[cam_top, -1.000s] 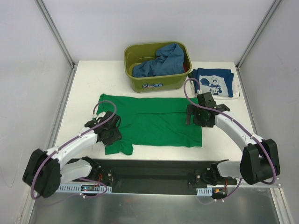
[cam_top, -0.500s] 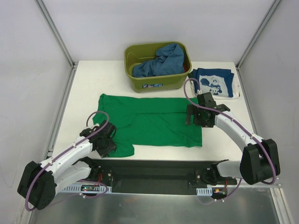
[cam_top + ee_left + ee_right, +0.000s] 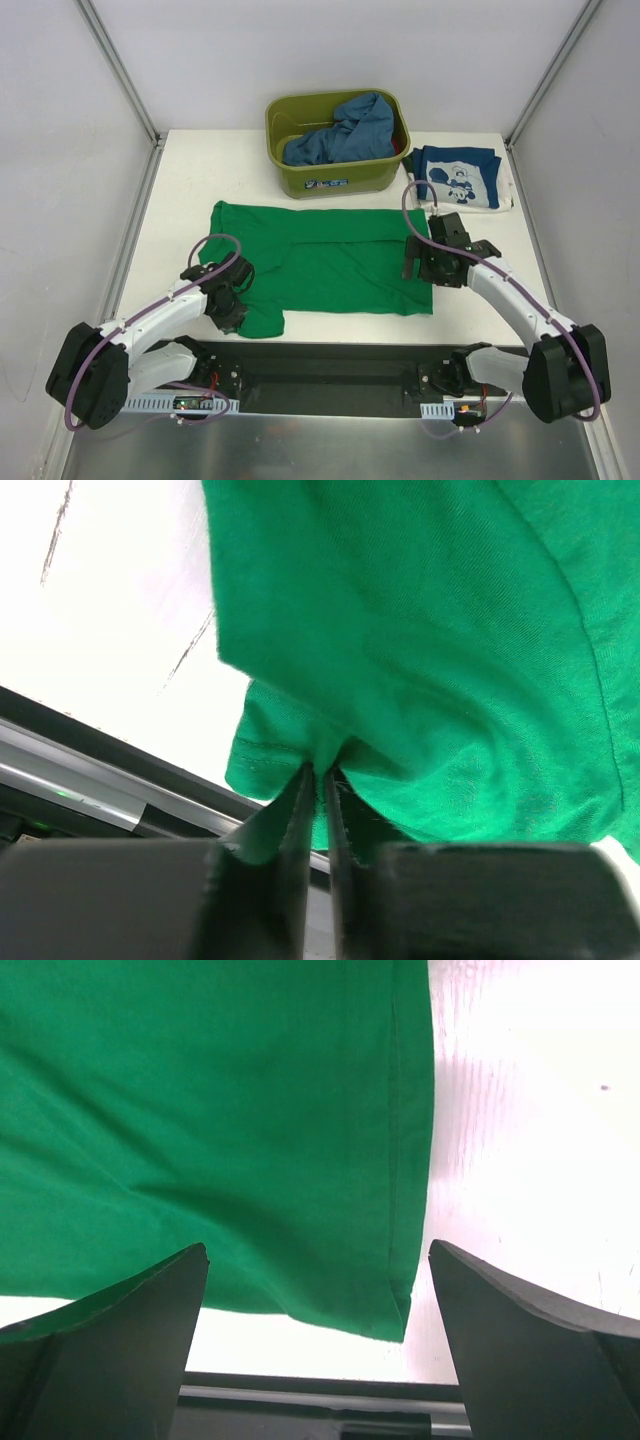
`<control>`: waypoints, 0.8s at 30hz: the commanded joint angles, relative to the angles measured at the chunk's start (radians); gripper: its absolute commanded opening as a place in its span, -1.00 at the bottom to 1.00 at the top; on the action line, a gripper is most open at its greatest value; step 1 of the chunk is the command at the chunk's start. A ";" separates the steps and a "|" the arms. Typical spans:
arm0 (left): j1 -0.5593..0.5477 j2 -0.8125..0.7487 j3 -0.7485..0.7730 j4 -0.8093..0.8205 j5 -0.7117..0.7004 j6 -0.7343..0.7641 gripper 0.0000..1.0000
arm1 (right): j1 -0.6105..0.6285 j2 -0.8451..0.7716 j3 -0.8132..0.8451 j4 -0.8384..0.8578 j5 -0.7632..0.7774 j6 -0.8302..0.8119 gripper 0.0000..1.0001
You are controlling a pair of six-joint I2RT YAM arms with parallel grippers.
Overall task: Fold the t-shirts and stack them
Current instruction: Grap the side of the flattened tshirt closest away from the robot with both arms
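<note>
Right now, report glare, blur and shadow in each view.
Left wrist: the table is blown out white, the green t-shirt sharp, the jaws dark and blurred. Right wrist: same glare on bare table, hem crisp, jaws soft. Top external: even light, faint shadows, no blur.

Top camera overhead; wrist cameras close, all sharing green t-shirt (image 3: pixel 330 262).

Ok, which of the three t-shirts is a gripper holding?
The bright green t-shirt, spread flat: the left gripper pinches its near-left corner. The navy printed t-shirt lies folded far right; the blue t-shirt sits in the tub.
</note>
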 commanded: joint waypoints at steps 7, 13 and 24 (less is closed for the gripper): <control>0.006 0.004 -0.027 0.012 -0.032 0.048 -1.00 | 0.004 -0.200 -0.103 -0.145 -0.039 0.111 0.93; 0.005 -0.077 -0.032 0.006 0.010 0.049 -1.00 | 0.006 -0.243 -0.172 -0.148 -0.027 0.214 0.94; 0.006 -0.221 -0.018 -0.123 -0.009 0.003 -1.00 | 0.004 -0.113 -0.221 -0.041 0.002 0.262 0.22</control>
